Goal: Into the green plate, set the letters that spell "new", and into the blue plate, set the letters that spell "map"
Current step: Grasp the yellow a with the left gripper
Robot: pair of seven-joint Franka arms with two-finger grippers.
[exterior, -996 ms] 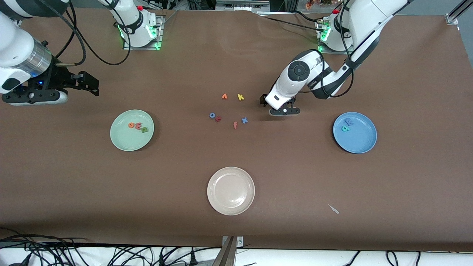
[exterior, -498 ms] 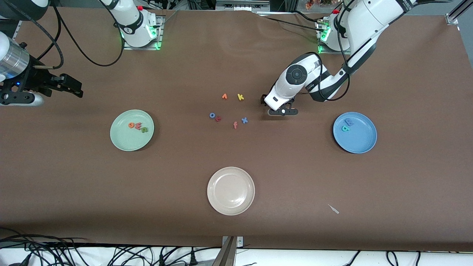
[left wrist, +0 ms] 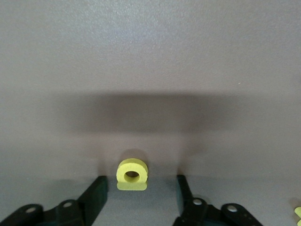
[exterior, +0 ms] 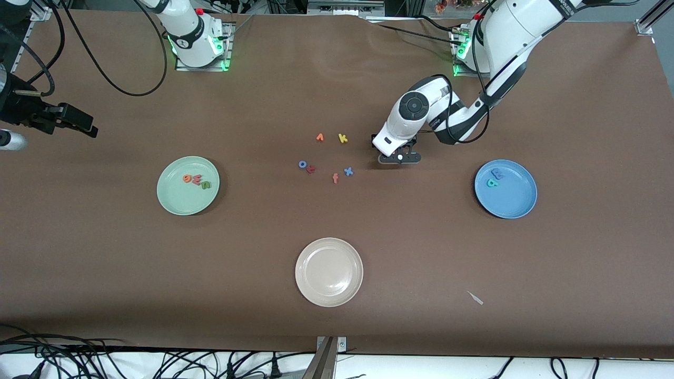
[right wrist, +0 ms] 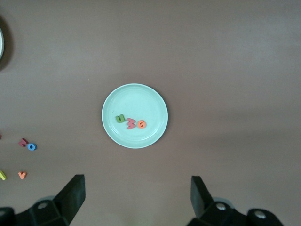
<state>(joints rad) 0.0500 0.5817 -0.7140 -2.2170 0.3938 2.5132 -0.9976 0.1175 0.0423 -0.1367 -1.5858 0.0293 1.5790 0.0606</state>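
Note:
The yellow "p" point(left wrist: 132, 173) lies on the brown table between the fingers of my left gripper point(left wrist: 141, 186), which is open with a gap on each side of the letter. In the front view, the left gripper point(exterior: 399, 158) is down at the table beside the loose letters and hides the "p". The blue plate point(exterior: 513, 202) holds the blue "m" point(exterior: 496, 173) and teal "a" point(exterior: 493, 182). The green plate point(exterior: 179, 202) holds the orange "e" point(exterior: 187, 178), salmon "w" point(exterior: 196, 179) and green "n" point(exterior: 205, 185). My right gripper point(exterior: 84, 126) hangs open toward the right arm's end, looking down on the green plate point(right wrist: 141, 99).
Loose letters lie mid-table: orange "v" point(exterior: 319, 137), yellow "y" point(exterior: 343, 138), blue "o" point(exterior: 303, 164), salmon "f" point(exterior: 335, 178), blue "x" point(exterior: 348, 171). A cream plate point(exterior: 329, 272) sits nearer the front camera. A small white scrap point(exterior: 475, 298) lies by the front edge.
The right arm has drawn back toward its end of the table, partly leaving the front view. The left gripper has shifted slightly toward the loose letters.

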